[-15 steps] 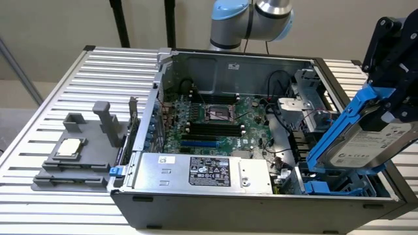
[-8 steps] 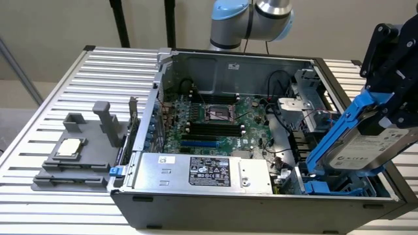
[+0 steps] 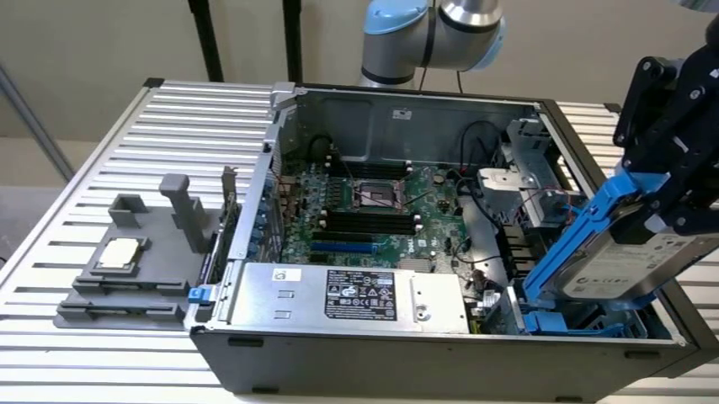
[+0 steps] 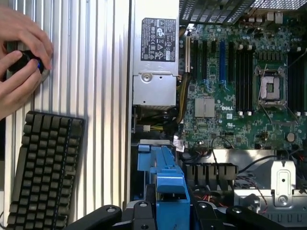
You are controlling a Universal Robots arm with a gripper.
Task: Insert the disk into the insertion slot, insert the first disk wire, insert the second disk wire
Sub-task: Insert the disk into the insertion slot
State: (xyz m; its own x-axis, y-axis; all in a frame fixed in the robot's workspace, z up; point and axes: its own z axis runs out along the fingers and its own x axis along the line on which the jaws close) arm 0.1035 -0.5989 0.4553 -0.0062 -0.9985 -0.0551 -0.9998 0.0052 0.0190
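Claw (image 3: pixel 665 215) clenched on the disk (image 3: pixel 624 269), gripping its upper end. The blue carrier frame (image 4: pixel 169 187) runs out between the fingers in the wrist view.

- Disk hangs tilted from the claw, high end in the grip, low end dipping inside the computer case (image 3: pixel 450 358).
- Insertion slot (image 3: pixel 584 322) sits directly beneath the claw, marked by blue tabs. I cannot tell whether the carrier's low end touches them.

Step in hand, as I judge it: the first one, getting the disk into the slot. The disk is not seated, so I take both wire steps as not begun.

What the move calls for, in my view:
- lining the carrier's edges up with the slot's sides;
- taking out the tilt so the disk goes in square instead of jamming on a tab;
- keeping clear of the loose cables in the case beside the slot.

Writing:
- "DELL" reads in white on the motherboard (image 4: pixel 230 72), out ahead of the claw.
- Power-supply box (image 3: pixel 348 295), off to the side of the claw along the case's near wall, carries a black label with white print and marks. The wording is too fine for me to read.
- Disk's white label has printed lines, also not legible.

Outside the case, well away from the claw: a dark keyboard (image 4: pixel 43 172) on the ribbed table (image 3: pixel 101 362), and two hands holding a small dark object.
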